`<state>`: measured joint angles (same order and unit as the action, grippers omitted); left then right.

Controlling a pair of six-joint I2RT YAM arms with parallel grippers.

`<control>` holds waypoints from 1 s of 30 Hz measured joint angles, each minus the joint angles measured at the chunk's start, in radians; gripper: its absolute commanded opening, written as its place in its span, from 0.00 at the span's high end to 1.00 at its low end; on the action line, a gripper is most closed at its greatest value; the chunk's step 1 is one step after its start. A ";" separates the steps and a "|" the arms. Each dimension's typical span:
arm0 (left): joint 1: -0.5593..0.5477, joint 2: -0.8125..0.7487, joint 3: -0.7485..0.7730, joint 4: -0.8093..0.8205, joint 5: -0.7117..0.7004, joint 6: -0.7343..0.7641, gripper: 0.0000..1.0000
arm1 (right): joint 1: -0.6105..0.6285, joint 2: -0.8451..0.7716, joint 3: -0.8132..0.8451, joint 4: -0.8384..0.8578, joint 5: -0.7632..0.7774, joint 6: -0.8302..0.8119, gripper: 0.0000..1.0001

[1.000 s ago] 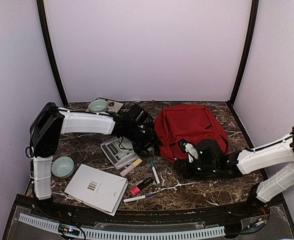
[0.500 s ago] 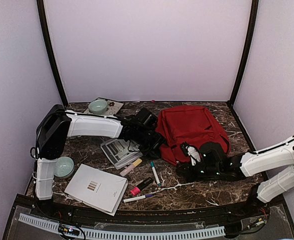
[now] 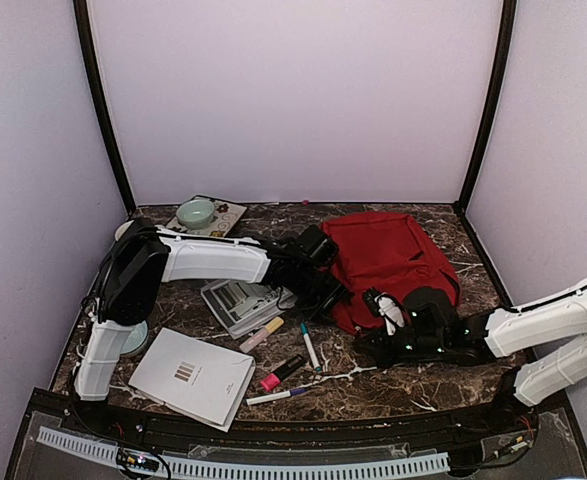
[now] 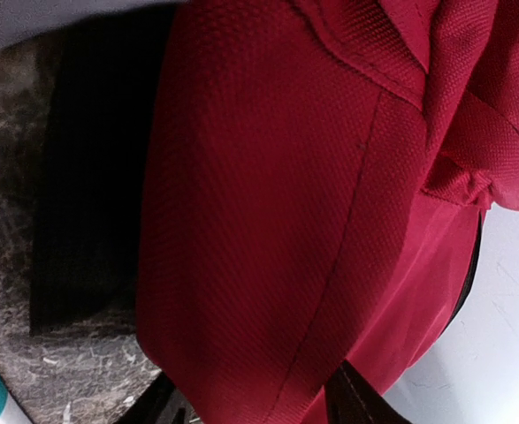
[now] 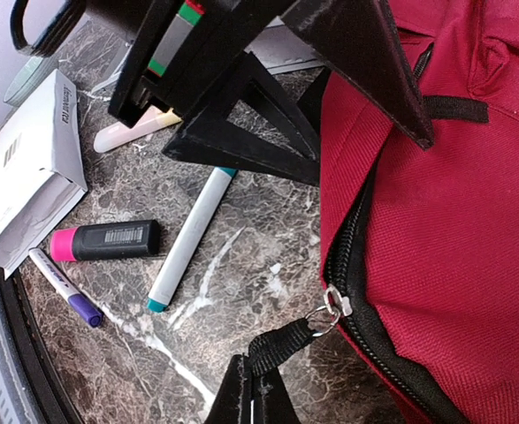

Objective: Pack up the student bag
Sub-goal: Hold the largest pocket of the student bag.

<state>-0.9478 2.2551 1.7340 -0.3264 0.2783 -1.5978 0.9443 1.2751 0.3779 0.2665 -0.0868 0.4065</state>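
Red student bag point(image 3: 393, 255) lies at back right of worktop point(image 3: 423, 385). Shown by right wrist view alone: right gripper point(image 5: 255, 378) jaws clamped on black zip pull point(image 5: 281, 340), teal-tipped pen point(image 5: 188, 243) nearby. Left wrist view filled by red fabric. Left gripper point(image 3: 329, 292) seen at bag's left edge, jaw state cannot be told. Since a second ago, left arm stretched further right and bag shifted rightward.

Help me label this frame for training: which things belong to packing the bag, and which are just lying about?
Job: student bag, its zip pull held in the right gripper; likely cargo: white booklet, grey-and-white book, pink highlighter, teal-tipped pen, purple pen.
Lying about, probably: green bowl at the back.
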 measured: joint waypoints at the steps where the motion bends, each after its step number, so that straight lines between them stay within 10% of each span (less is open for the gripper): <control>1: -0.001 0.010 0.011 -0.004 -0.001 0.000 0.58 | 0.000 -0.003 -0.003 0.000 0.000 0.000 1.00; 9: -0.005 0.043 0.046 -0.008 -0.002 0.018 1.00 | 0.000 -0.004 -0.004 0.002 -0.008 0.000 1.00; 30: -0.010 0.064 0.168 -0.148 0.003 0.257 1.00 | 0.000 -0.098 -0.003 -0.086 -0.043 0.114 1.00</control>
<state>-0.9573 2.3188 1.9022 -0.4744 0.2810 -1.3411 0.9443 1.1774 0.3752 0.1806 -0.1303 0.5209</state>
